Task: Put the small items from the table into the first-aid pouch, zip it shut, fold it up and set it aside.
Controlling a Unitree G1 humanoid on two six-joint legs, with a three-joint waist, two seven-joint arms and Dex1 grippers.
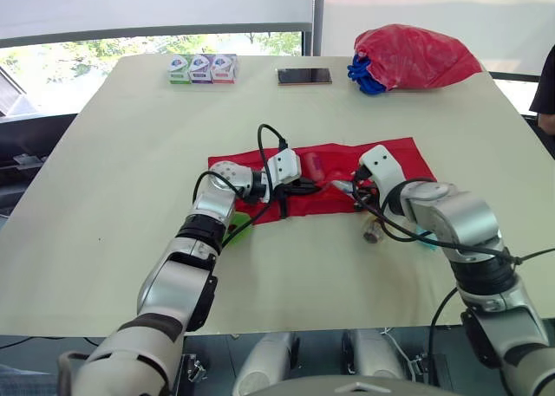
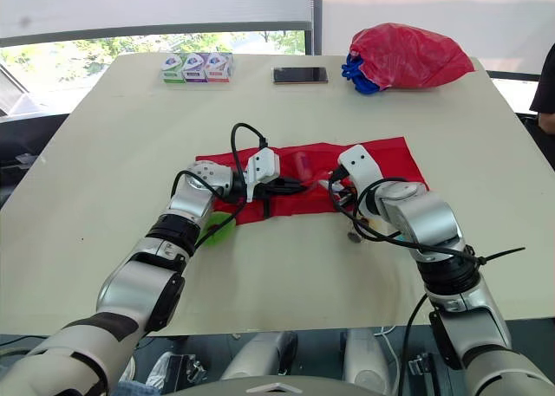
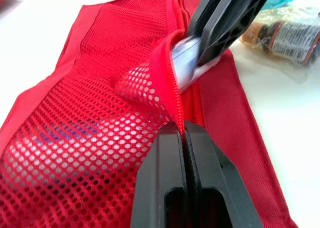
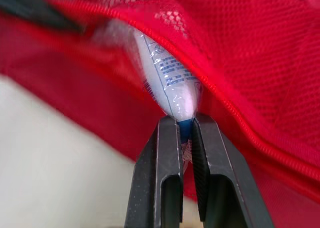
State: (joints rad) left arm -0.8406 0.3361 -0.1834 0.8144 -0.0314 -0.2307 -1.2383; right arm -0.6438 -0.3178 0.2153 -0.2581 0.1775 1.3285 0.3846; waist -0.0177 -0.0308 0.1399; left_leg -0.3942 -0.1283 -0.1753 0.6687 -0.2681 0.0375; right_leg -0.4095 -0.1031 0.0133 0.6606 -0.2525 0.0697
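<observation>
At the centre of the frame, on the pale desk, the red first-aid pouch lies flat and unfolded, its mesh pocket facing up. Both arms reach in from the lower edge and bend inward so that they meet over the pouch's middle. The left forearm runs up from the lower left, wrist turned rightward, and the left tool is pinched closed on the pouch's red zip edge, holding it slightly raised. The right arm comes from the lower right, elbow out, wrist turned leftward; the right tool grips the tail of a clear sachet with blue print, whose front end sits under the raised mesh edge. Just below the pouch, right of centre, a small wrapped bottle lies on the desk, a teal item near it and a green item by the left forearm. Along the top stand three small boxes, a phone and a red bag.
</observation>
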